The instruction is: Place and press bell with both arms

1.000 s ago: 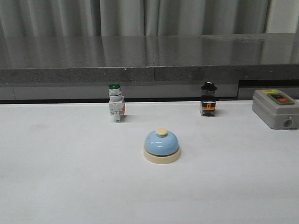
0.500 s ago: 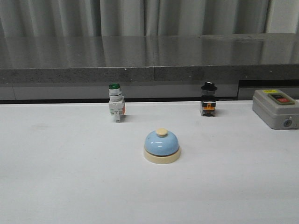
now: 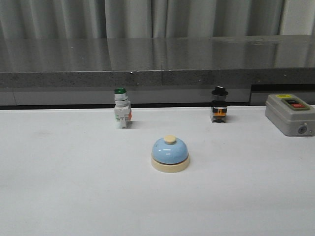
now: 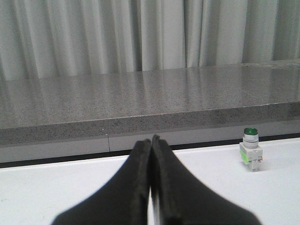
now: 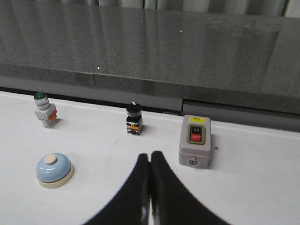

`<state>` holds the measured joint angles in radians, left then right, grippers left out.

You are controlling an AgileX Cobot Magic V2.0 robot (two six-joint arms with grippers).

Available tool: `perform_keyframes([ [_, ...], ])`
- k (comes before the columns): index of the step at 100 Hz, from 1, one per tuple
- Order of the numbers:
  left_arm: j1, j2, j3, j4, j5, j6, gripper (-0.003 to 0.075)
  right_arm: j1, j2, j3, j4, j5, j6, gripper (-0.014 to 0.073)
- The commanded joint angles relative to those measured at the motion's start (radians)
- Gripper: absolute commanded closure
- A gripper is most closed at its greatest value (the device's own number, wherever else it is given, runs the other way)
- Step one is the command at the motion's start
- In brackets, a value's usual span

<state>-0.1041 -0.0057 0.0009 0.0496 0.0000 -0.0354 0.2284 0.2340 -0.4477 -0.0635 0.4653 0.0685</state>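
Note:
The light-blue bell (image 3: pixel 170 154) with its cream base and knob stands upright in the middle of the white table; the right wrist view also shows the bell (image 5: pixel 54 169). Neither arm appears in the front view. My left gripper (image 4: pixel 151 140) is shut with nothing between its fingers, hovering over bare table; the bell is out of the left wrist view. My right gripper (image 5: pixel 149 156) is also shut and empty, well to one side of the bell and apart from it.
A green-capped white switch (image 3: pixel 121 107) and a black-knobbed switch (image 3: pixel 219 104) stand near the table's back edge. A grey box with a red button (image 3: pixel 290 113) sits at the back right. A dark stone ledge (image 3: pixel 157 61) runs behind the table.

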Motion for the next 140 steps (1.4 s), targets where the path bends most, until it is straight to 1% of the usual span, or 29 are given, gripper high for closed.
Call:
perform_keyframes([
  [1, 0.002, -0.029, 0.042, -0.008, -0.082, -0.009, 0.0741, -0.006, -0.039, 0.029, -0.016, -0.141, -0.006, 0.0654],
  [14, 0.002, -0.029, 0.042, -0.008, -0.082, -0.009, 0.0741, -0.015, -0.132, 0.138, -0.016, -0.194, -0.005, 0.0654],
  [33, 0.002, -0.029, 0.042, -0.008, -0.082, -0.009, 0.0741, -0.108, -0.261, 0.280, -0.015, -0.274, 0.014, 0.0654],
  [46, 0.002, -0.029, 0.042, -0.008, -0.082, -0.009, 0.0741, -0.156, -0.262, 0.348, -0.006, -0.371, 0.027, 0.0654],
  [59, 0.002, -0.029, 0.042, -0.008, -0.082, -0.009, 0.0741, -0.157, -0.262, 0.406, -0.005, -0.465, 0.028, 0.0654],
  [67, 0.002, -0.029, 0.042, -0.008, -0.082, -0.009, 0.0741, -0.157, -0.262, 0.432, -0.005, -0.491, 0.028, 0.0654],
  [76, 0.002, -0.029, 0.042, -0.008, -0.082, -0.009, 0.0741, -0.157, -0.262, 0.460, -0.005, -0.499, 0.028, 0.0654],
  [81, 0.002, -0.029, 0.042, -0.008, -0.082, -0.009, 0.0741, -0.157, -0.262, 0.459, -0.005, -0.482, 0.028, 0.0654],
  [140, 0.002, -0.029, 0.042, -0.008, -0.082, -0.009, 0.0741, -0.157, -0.262, 0.459, -0.005, -0.482, 0.028, 0.0654],
])
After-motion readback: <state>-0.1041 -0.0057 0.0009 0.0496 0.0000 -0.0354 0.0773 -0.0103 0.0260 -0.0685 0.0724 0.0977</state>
